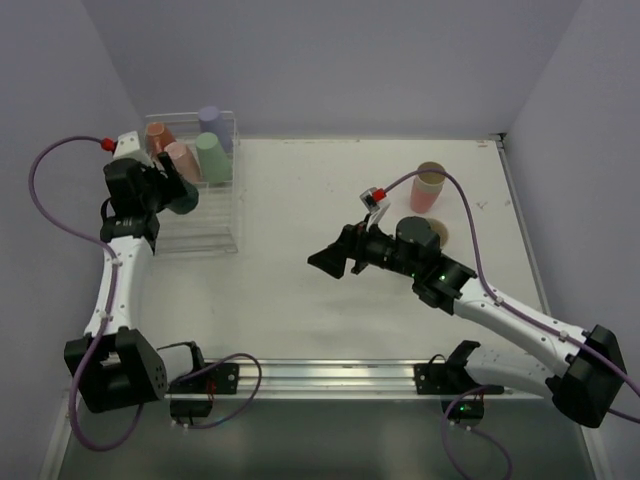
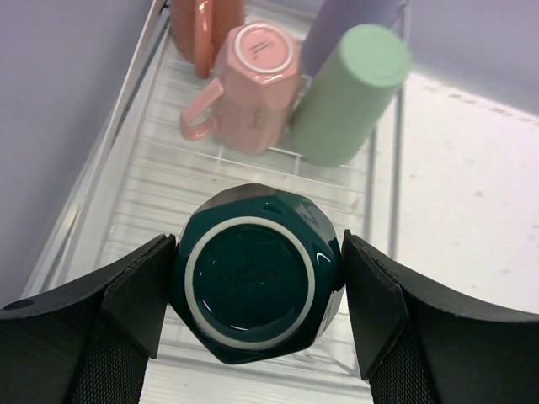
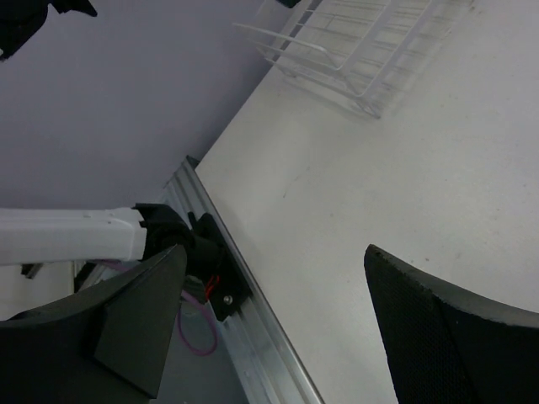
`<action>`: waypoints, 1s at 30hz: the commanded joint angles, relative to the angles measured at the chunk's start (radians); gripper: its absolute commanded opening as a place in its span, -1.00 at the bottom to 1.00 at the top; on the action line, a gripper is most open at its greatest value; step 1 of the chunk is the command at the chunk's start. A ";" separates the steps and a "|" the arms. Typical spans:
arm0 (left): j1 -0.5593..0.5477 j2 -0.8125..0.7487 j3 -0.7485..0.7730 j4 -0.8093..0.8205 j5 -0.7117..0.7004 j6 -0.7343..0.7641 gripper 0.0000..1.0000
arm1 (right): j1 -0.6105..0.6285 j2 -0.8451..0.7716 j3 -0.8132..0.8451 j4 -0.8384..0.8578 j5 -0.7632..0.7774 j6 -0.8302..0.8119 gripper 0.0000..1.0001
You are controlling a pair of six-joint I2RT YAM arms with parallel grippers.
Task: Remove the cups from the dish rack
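Observation:
The white wire dish rack [image 1: 222, 232] stands at the far left and also shows in the left wrist view [image 2: 126, 168]. An orange cup [image 1: 157, 134], a pink handled mug [image 2: 253, 84], a green tumbler [image 2: 349, 97] and a purple tumbler [image 1: 209, 119] stand upside down in it. My left gripper [image 2: 257, 282] is shut on an upside-down dark green mug [image 2: 253, 244] over the rack's near part. My right gripper [image 1: 325, 260] is open and empty above mid-table. A stacked beige and pink tumbler [image 1: 428, 188] stands on the table at the far right. A cream mug [image 1: 446, 237] is partly hidden behind the right arm.
The table's metal front rail [image 3: 253, 337] runs along its front edge, with the left arm's base and purple cable beside it. The rack's near corner [image 3: 354, 50] shows in the right wrist view. Walls close the table on the left, back and right.

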 commanded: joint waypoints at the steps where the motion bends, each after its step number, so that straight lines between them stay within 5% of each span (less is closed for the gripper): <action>1: 0.004 -0.150 -0.013 0.078 0.118 -0.109 -0.73 | 0.019 0.018 0.055 0.144 -0.029 0.112 0.78; 16: -0.043 -0.526 -0.270 0.300 0.708 -0.574 -0.77 | 0.085 0.179 0.016 0.526 0.048 0.371 0.86; 24: -0.095 -0.640 -0.362 0.498 0.791 -0.804 -0.78 | 0.125 0.268 0.044 0.624 0.068 0.414 0.89; 30: -0.120 -0.678 -0.404 0.534 0.804 -0.859 -0.77 | 0.132 0.297 0.089 0.693 -0.012 0.407 0.73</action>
